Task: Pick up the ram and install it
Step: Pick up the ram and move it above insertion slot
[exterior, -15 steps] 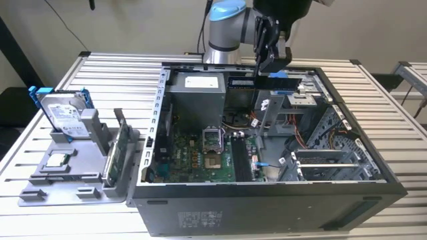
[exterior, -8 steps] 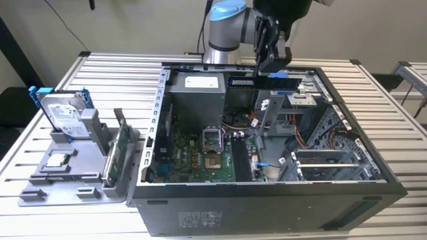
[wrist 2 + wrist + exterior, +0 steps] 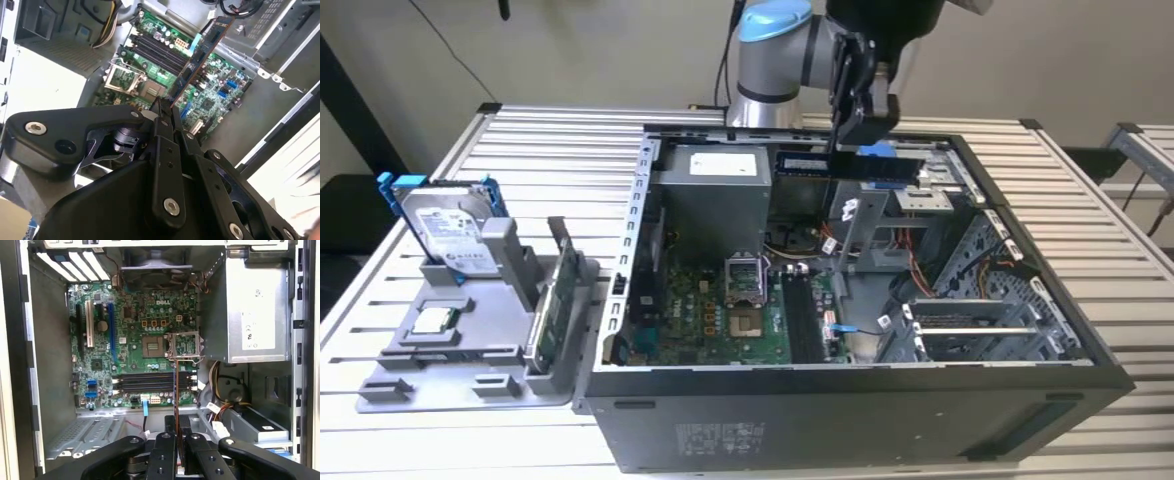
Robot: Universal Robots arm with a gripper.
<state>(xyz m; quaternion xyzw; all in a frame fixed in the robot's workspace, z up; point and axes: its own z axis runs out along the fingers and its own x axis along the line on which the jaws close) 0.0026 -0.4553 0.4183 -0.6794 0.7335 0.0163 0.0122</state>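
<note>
The pick is done: the gripper (image 3: 163, 108) is clamped on the ram (image 3: 201, 56), held edge-down over the open case and well above the memory slots (image 3: 150, 382) — seating is left. The slots look empty, but the CPU socket (image 3: 152, 346) sits just beside them and loose cables (image 3: 220, 410) crowd one end — the power supply (image 3: 255, 310) walls that side

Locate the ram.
In the exterior view, the ram is clamped in the tool above the computer case, right of the power supply, clear of the memory slots.
</note>
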